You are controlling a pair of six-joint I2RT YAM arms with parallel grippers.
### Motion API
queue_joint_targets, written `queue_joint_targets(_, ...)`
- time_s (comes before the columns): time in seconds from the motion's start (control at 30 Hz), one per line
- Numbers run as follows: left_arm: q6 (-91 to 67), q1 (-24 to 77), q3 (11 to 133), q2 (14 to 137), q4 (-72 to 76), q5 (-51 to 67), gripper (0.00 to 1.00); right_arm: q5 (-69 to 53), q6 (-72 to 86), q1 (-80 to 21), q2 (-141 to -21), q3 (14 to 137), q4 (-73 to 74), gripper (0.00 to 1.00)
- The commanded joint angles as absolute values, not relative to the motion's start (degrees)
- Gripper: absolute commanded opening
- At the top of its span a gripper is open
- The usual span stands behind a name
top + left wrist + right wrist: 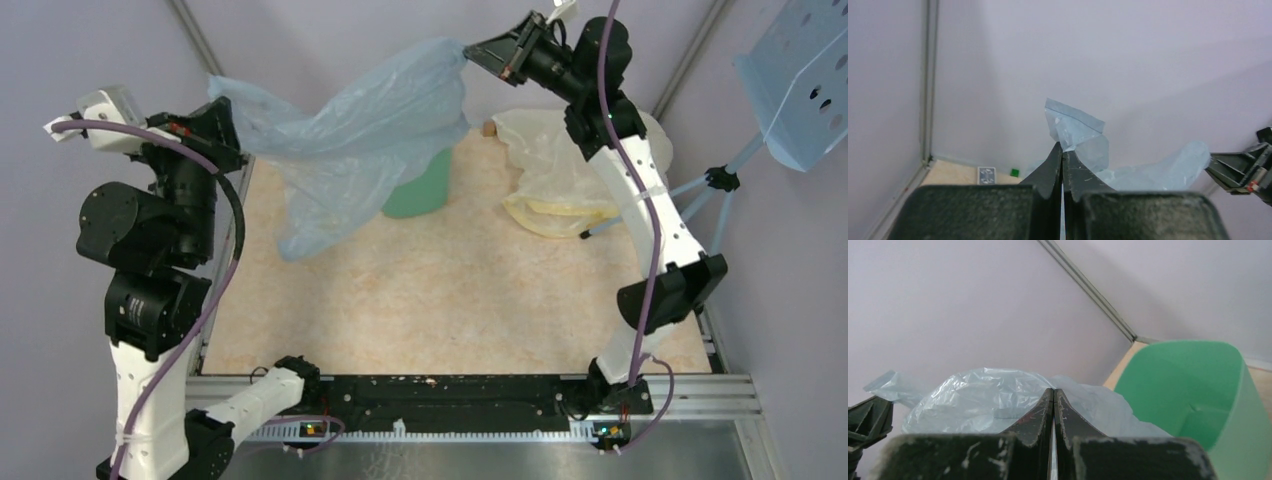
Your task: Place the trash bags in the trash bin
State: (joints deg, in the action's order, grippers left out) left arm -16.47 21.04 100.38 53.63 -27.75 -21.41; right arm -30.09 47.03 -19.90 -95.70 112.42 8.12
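Left gripper (230, 128) and right gripper (476, 49) are pinching the trash bag (360, 130), spreading it across the upper frame and partly covering the trash bin (425, 192).

White shells and bulky black joint housings make up the left arm (140, 390) and right arm (628, 190). A lilac cable (654, 270) trails back from each pincer. The left pincer (1062, 148) has matte black wedge fingers (1047, 172); the right pincer (1053, 392) shows pale scuffs. Just behind each sits a red speck (181, 128), possibly a tag.

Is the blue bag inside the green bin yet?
Not yet. The blue bag hangs in the air, stretched between the left fingers and the right fingers; the green bin looks empty inside.
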Motion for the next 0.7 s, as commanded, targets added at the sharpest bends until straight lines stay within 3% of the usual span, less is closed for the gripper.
queue_joint_targets(0.0, -5.2, 20.8, 103.4, 57.0, -17.9, -28.4, 0.00, -28.8, 48.8, -22.3, -104.5, 127.1, 7.7, 0.00)
queue_joint_targets(0.2, -0.9, 20.8, 111.8, 65.3, -18.8, -25.9, 0.00, -28.7, 48.0, -23.0, -114.2, 135.7, 10.2, 0.00)
queue_joint_targets(0.33, -0.9, 20.8, 110.0, 65.9, -17.4, -27.1, 0.00, -27.0, 44.6, -24.3, -115.8, 131.4, 10.9, 0.00)
queue_joint_targets(0.5, -2.5, 20.8, 107.7, 66.6, -16.7, -23.9, 0.00, -16.5, 33.4, -28.2, -116.3, 127.5, 16.8, 0.00)
queue_joint_targets(0.53, -3.2, 20.8, 107.0, 66.9, -16.5, -22.5, 0.00, -14.4, 31.3, -28.7, -116.3, 127.2, 18.1, 0.05)
queue_joint_targets(0.6, -4.4, 20.8, 105.3, 68.0, -15.9, -19.8, 0.00, -12.3, 28.4, -29.1, -116.1, 126.7, 19.7, 0.29)
queue_joint_targets(0.67, -4.8, 20.8, 105.4, 69.6, -15.9, -18.4, 0.00, -12.4, 26.2, -29.1, -114.5, 125.1, 19.5, 0.47)
